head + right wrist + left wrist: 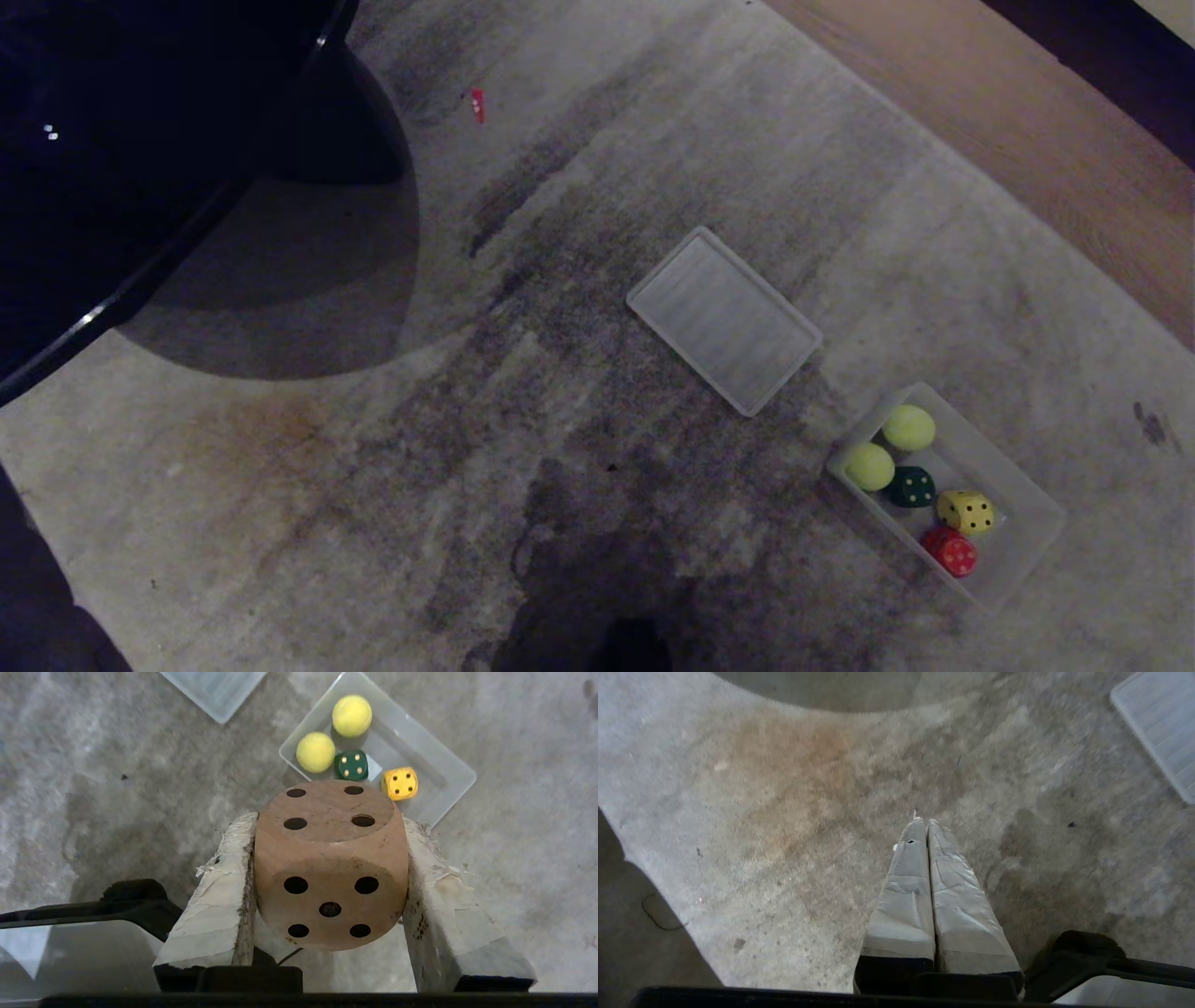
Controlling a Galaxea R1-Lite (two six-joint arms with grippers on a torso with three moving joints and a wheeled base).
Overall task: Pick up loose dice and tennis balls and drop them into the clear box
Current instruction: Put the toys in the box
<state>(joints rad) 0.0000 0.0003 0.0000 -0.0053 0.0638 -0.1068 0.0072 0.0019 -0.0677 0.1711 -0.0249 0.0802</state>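
The beige die (331, 865) sits clamped between the fingers of my right gripper (329, 821), above the carpet (280, 513) just short of the clear box (1022, 509). Inside the box lie two tennis balls (907, 427), the dark green die (911, 486), yellow die (966, 511) and red die (950, 551). The lid (724, 317) lies beside it. My left gripper (923, 820) hangs with fingers pressed together

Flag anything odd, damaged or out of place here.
The taped pads of the right end effector are frayed and peeling beside the beige die it holds. A brownish stain marks the rug.
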